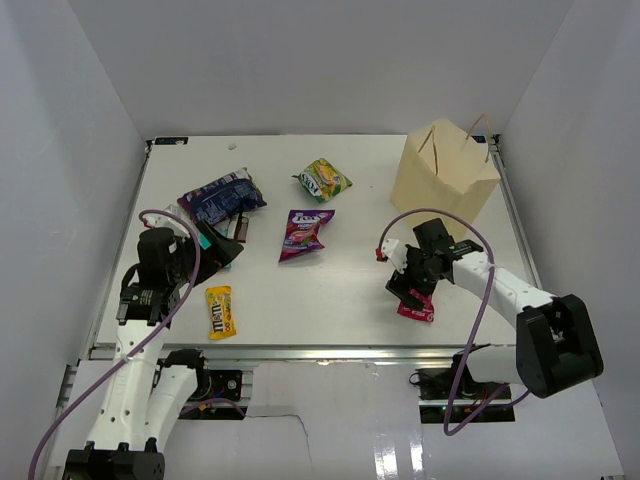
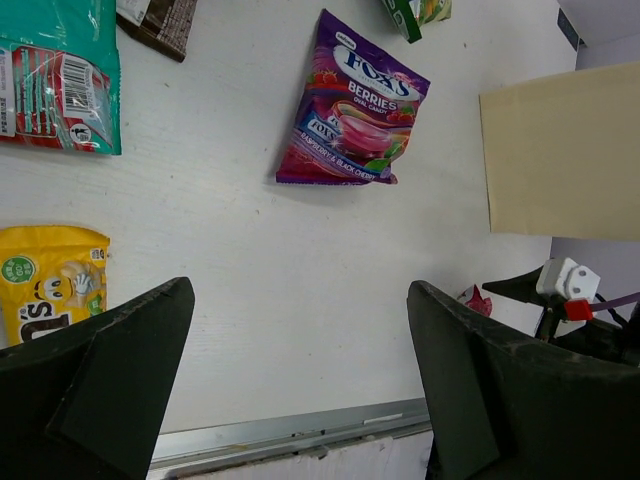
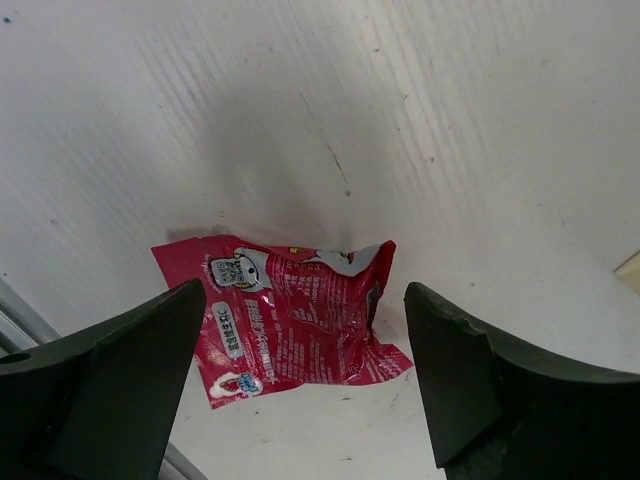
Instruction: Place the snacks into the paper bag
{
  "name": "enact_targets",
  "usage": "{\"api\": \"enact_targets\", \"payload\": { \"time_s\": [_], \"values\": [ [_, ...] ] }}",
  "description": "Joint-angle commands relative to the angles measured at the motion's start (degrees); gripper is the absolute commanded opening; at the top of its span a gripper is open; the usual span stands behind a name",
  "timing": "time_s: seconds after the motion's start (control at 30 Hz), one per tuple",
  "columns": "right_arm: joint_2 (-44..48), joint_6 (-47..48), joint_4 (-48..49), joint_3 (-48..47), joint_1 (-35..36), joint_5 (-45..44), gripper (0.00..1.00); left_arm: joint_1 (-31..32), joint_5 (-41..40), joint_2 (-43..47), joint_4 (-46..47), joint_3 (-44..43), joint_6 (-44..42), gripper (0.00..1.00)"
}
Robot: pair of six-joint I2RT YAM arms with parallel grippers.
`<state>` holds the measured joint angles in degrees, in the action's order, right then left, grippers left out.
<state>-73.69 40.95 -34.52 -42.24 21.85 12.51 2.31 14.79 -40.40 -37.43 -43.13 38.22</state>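
The tan paper bag [image 1: 450, 170] stands at the back right, its flat side [image 2: 560, 165] also in the left wrist view. A red-pink snack packet [image 3: 295, 320] lies flat near the front right [image 1: 420, 310]. My right gripper [image 3: 305, 345] hangs open just above it, one finger on each side, touching nothing [image 1: 408, 288]. Other snacks lie on the table: purple [image 1: 303, 232] [image 2: 352, 105], green-yellow [image 1: 323, 180], dark blue [image 1: 222, 198], yellow [image 1: 221, 311] [image 2: 45, 285] and teal [image 2: 60, 80]. My left gripper [image 2: 300, 330] is open and empty at the left [image 1: 215, 252].
A dark brown wrapper [image 2: 160, 22] lies beside the teal packet. The table's metal front rail [image 2: 300, 430] runs just below the left fingers. White walls enclose the table on three sides. The right arm's purple cable [image 1: 480, 300] loops beside the bag.
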Motion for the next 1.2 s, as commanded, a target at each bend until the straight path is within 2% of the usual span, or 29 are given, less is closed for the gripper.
{"api": "enact_targets", "payload": {
  "time_s": [0.0,0.13,0.27,0.37,0.4,0.43,0.53,0.63,0.67,0.73,0.9,0.93,1.03,1.07,1.17],
  "values": [
    [-1.9,2.3,4.4,1.9,0.3,-4.6,0.86,-0.2,-0.5,0.5,-0.9,0.3,0.4,0.98],
    [-5.4,5.5,4.9,2.9,0.3,-5.5,0.77,-0.2,-0.3,-1.4,-0.8,-0.9,-0.7,0.98],
    [-5.4,6.2,6.1,4.7,0.2,-5.3,0.73,-0.2,-0.5,-1.6,-0.6,-0.9,-0.8,0.98],
    [-6.2,6.4,6.0,5.8,0.2,-4.1,0.58,-0.2,-0.1,-1.4,-0.4,-0.2,-0.5,0.98],
    [-6.2,6.6,5.7,5.9,0.2,-3.7,0.47,-0.3,0.0,-1.3,-0.3,-0.3,-0.6,0.98],
    [-6.0,6.7,5.3,5.8,0.2,-3.0,0.4,-0.2,0.0,-1.3,-0.3,-0.1,-0.6,0.98],
    [-3.3,7.9,2.1,4.9,0.0,1.6,0.24,-0.2,-0.2,-0.5,-0.3,0.2,-0.6,0.98],
    [2.3,9.4,-1.7,1.8,-0.6,8.4,0.14,-0.2,0.2,0.0,-0.3,1.2,0.0,0.98],
    [3.9,10.2,-2.9,0.3,-0.8,13.2,0.12,-0.2,0.2,0.1,-0.3,1.7,0.2,0.98],
    [8.3,10.6,-6.2,-5.4,-0.9,17.4,0.1,-0.2,0.5,0.3,-0.1,2.1,0.5,0.98],
    [10.3,6.3,-8.0,-22.0,-2.0,25.4,0.08,-0.2,0.8,0.9,-0.1,2.6,0.6,0.98],
    [9.8,3.8,-7.1,-28.4,-3.3,26.0,0.08,-0.2,0.8,1.1,-0.1,2.6,0.7,0.98],
    [7.3,-6.3,-1.1,-38.1,-8.0,25.0,0.08,-0.2,1.1,1.5,-0.1,3.1,0.6,0.98],
    [6.5,-9.6,1.0,-43.7,-9.7,23.3,0.08,-0.2,1.3,1.7,-0.1,3.3,0.8,0.98],
    [2.3,-21.1,6.9,-52.0,-17.2,19.1,0.08,-0.2,1.6,2.3,-0.3,4.2,1.1,0.98]
  ]
}}
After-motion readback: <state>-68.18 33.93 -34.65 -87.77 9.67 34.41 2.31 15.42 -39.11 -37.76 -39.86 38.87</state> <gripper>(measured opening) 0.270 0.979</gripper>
